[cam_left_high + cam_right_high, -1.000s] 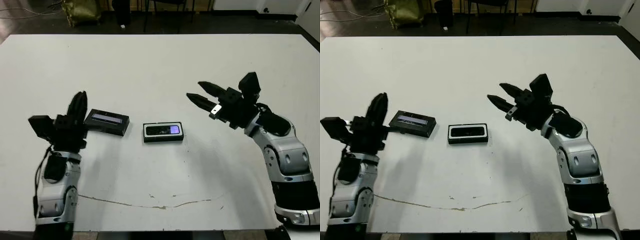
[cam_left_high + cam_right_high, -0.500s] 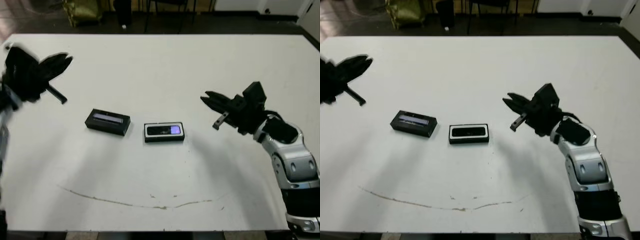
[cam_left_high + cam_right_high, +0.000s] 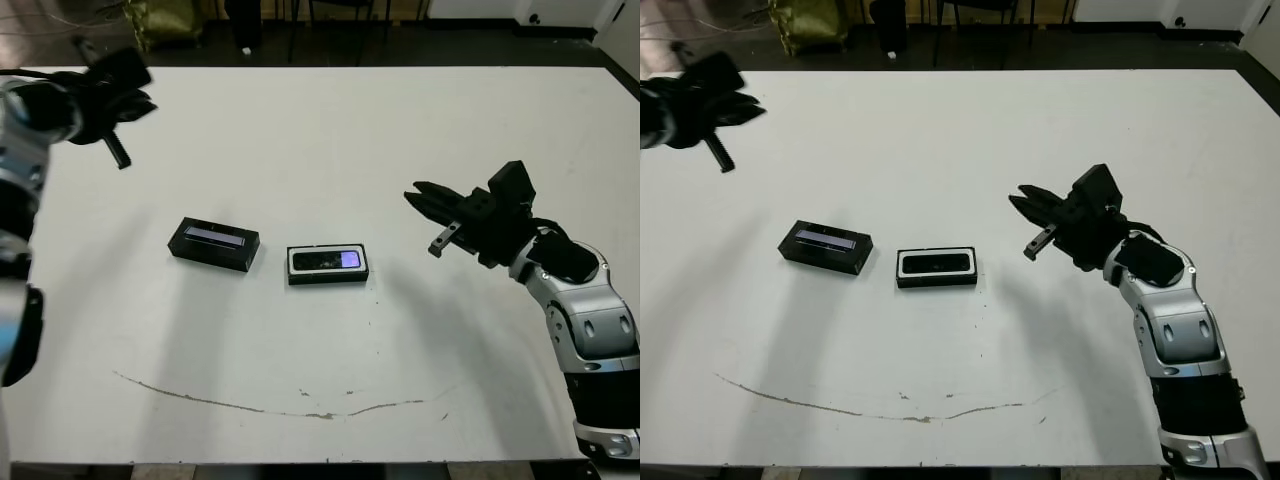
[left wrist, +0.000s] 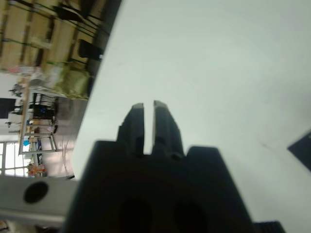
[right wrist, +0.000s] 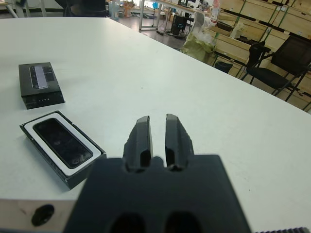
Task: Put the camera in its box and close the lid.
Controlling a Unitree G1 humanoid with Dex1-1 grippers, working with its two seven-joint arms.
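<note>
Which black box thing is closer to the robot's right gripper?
The box with the white lining and the camera lying in it. The lid, with its pale strip, lies farther from the right gripper.

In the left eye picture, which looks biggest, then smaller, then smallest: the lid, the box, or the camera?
1. The lid and the box look about alike, too close to rank.
2. The camera looks smallest; it lies inside the box.

The camera [image 3: 936, 264] lies in the box [image 3: 936, 279], the lid [image 3: 826, 247] just beside, apparently not touching.
</note>
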